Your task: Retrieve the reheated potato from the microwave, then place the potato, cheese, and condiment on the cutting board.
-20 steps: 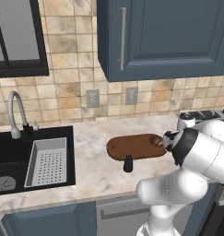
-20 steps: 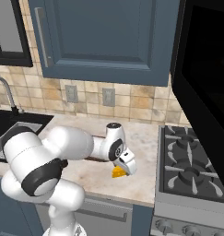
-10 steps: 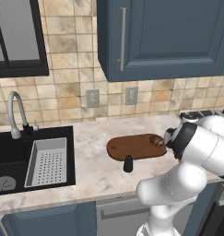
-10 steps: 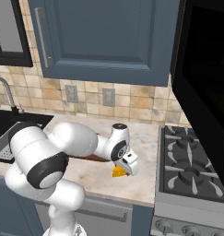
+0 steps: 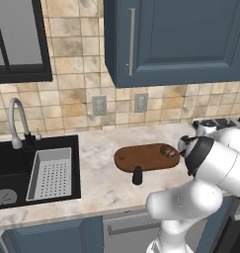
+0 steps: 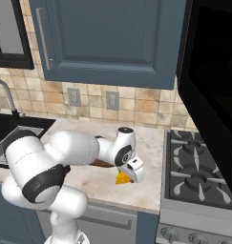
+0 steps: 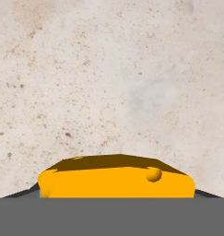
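Observation:
The yellow-orange cheese [image 7: 115, 177] lies on the pale counter, and its wedge [image 6: 121, 179] sits directly under my gripper [image 6: 130, 172]. The gripper is open, with a dark fingertip [image 7: 26, 193] showing at each side of the wedge. The cutting board [image 5: 141, 158] lies on the counter with the potato [image 5: 167, 150] on its right end. Just in front of the board stands the dark condiment [image 5: 137, 175] bottle. The microwave [image 6: 210, 90] hangs above the stove with its dark inside showing. My arm hides most of the board in the right base view.
A stove [image 6: 198, 176] with grey grates borders the counter on the right, close to the cheese. On the left are a black sink [image 5: 13, 168] with a grey strainer basket [image 5: 51, 173] and a tap [image 5: 15, 123]. Blue cabinets [image 5: 176, 39] hang overhead.
The arm's elbow has swung and the hand has sunk slightly over the cheese. The cheese, the bottle, the potato and the board have stayed where they were.

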